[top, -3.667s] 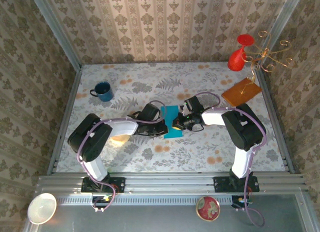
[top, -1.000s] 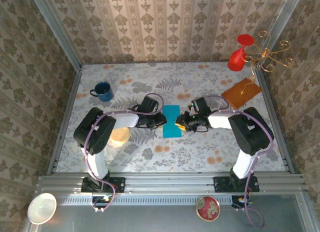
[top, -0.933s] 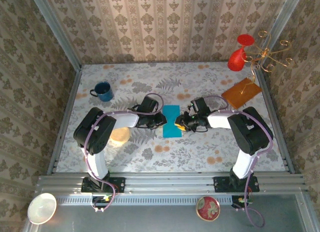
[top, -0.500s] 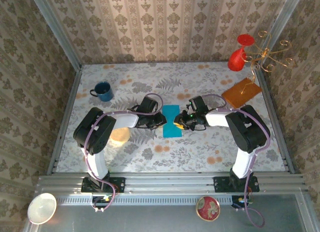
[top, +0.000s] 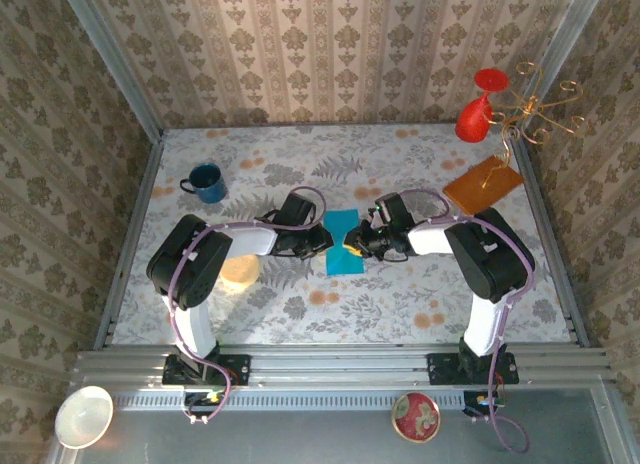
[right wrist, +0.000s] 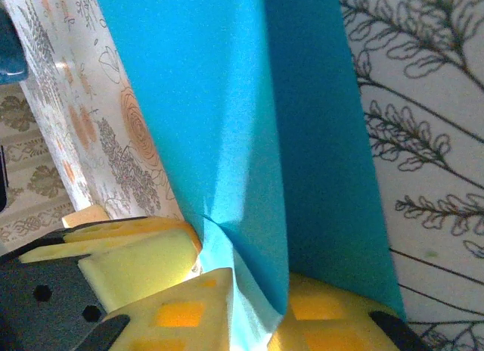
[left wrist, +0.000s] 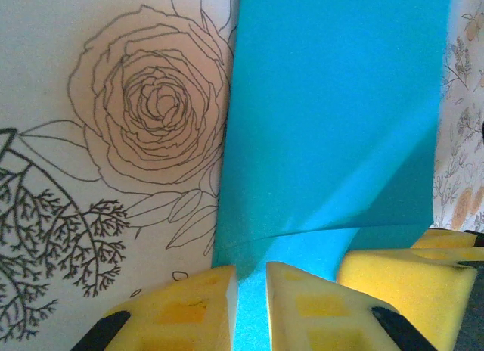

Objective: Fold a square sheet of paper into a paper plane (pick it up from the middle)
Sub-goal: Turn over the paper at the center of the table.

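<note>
The teal-blue square sheet of paper (top: 343,240) is folded into a narrow strip at the middle of the floral tablecloth. My left gripper (top: 324,240) is part open at its left edge and my right gripper (top: 357,247) is at its right edge, so the two nearly meet. In the left wrist view the paper (left wrist: 333,116) rises in a creased fold and a strip of it runs between the yellow pads (left wrist: 181,313) of my left gripper (left wrist: 251,305). In the right wrist view the paper (right wrist: 227,101) is pinched and puckered in my right gripper (right wrist: 261,313). No finished paper plane shape is visible.
A blue mug (top: 206,182) stands at the back left. An orange-brown sheet (top: 483,182), a red vase (top: 476,109) and a gold wire stand (top: 540,109) crowd the back right corner. A white bowl (top: 83,414) and a red patterned bowl (top: 415,416) sit on the near ledge.
Since 3.7 s ago both grippers and the paper have shifted slightly toward the back. Over the last second my right gripper has edged left, closer to the left one.
</note>
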